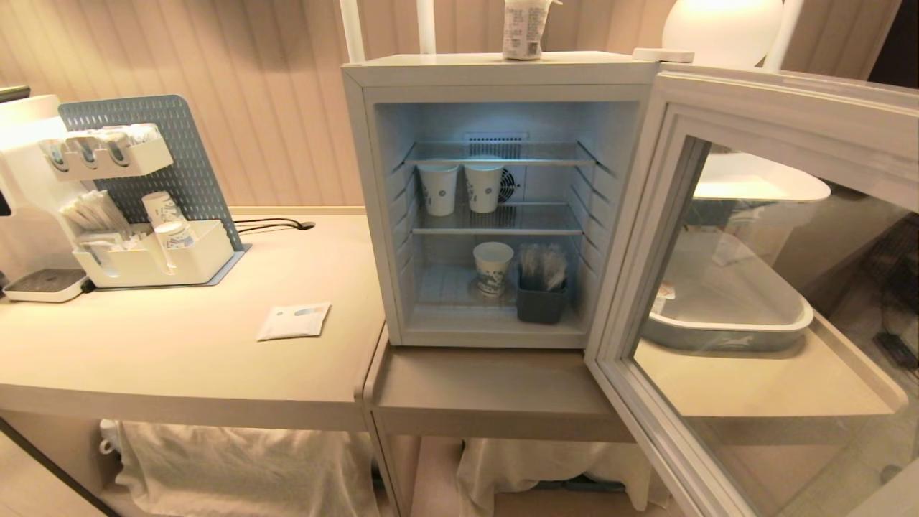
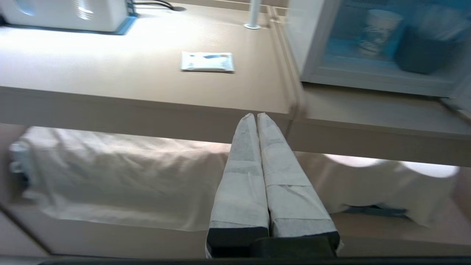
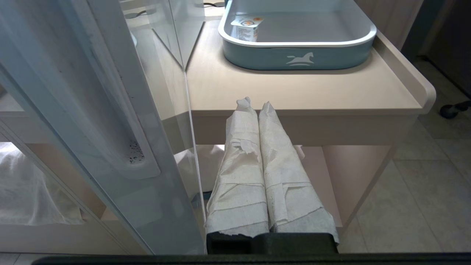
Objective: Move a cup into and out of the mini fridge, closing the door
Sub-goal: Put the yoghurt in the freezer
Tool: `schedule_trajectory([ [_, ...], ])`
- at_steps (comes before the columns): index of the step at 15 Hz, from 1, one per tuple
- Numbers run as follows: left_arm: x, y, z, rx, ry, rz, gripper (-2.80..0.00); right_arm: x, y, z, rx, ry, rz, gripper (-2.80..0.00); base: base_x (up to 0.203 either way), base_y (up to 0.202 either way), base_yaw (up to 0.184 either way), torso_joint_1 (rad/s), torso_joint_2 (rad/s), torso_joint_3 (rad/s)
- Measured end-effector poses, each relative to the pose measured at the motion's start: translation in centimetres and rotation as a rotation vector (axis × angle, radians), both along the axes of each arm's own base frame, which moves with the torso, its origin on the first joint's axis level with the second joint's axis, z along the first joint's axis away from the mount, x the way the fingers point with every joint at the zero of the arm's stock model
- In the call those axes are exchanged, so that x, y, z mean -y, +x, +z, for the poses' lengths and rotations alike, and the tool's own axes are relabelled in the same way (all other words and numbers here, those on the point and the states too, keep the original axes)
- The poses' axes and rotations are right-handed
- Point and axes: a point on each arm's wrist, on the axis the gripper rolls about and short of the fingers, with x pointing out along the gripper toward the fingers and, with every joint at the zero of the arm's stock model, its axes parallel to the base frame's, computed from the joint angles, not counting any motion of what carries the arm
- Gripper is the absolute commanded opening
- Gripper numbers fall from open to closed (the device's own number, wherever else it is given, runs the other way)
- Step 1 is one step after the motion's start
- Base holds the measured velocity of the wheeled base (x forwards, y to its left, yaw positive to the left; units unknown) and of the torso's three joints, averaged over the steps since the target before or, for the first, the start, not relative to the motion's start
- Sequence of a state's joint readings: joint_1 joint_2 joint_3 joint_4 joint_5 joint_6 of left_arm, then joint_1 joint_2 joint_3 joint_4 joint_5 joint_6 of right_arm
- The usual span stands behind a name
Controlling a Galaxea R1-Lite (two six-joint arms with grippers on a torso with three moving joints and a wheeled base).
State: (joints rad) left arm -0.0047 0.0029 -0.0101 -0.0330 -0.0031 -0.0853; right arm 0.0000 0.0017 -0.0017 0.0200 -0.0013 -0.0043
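The mini fridge stands open on the counter, its inside lit. Its door is swung wide to the right, glass pane toward me; the right wrist view shows its frame close by. The cup, a white tub with dark print, stands upright on top of the fridge. Neither arm shows in the head view. My left gripper is shut and empty, low in front of the counter edge, left of the fridge. My right gripper is shut and empty, below the counter edge beside the open door.
Paper cups stand on the middle shelf, another beside a dark grey bin on the fridge floor. A white packet lies on the counter. An organiser stands far left. A blue-grey tray holds a low tub.
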Motion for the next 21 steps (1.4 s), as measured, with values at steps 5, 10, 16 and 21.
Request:
schedule_trajectory([
  [5,0.06,-0.21,-0.65,-0.102,0.207,-0.028,-2.80,0.00,0.00,0.00,0.000,0.001,0.000,-2.80,0.000,0.000,0.000,0.000,0.00,0.000],
  [10,0.06,-0.27,-0.62,-0.106,0.175,-0.028,-2.80,0.00,0.00,0.00,0.000,0.002,0.000,-2.80,-0.047,0.000,0.000,0.006,0.00,-0.001],
  [16,0.06,-0.27,-0.66,-0.106,0.174,-0.028,-2.80,0.00,0.00,0.00,0.000,0.002,0.000,-2.80,-0.192,0.000,0.001,0.002,0.00,0.003],
  [21,0.06,-0.26,-0.66,-0.105,0.174,-0.028,-2.80,0.00,0.00,0.01,0.001,0.002,-0.001,-2.80,-0.123,0.001,0.000,0.000,0.00,0.003],
])
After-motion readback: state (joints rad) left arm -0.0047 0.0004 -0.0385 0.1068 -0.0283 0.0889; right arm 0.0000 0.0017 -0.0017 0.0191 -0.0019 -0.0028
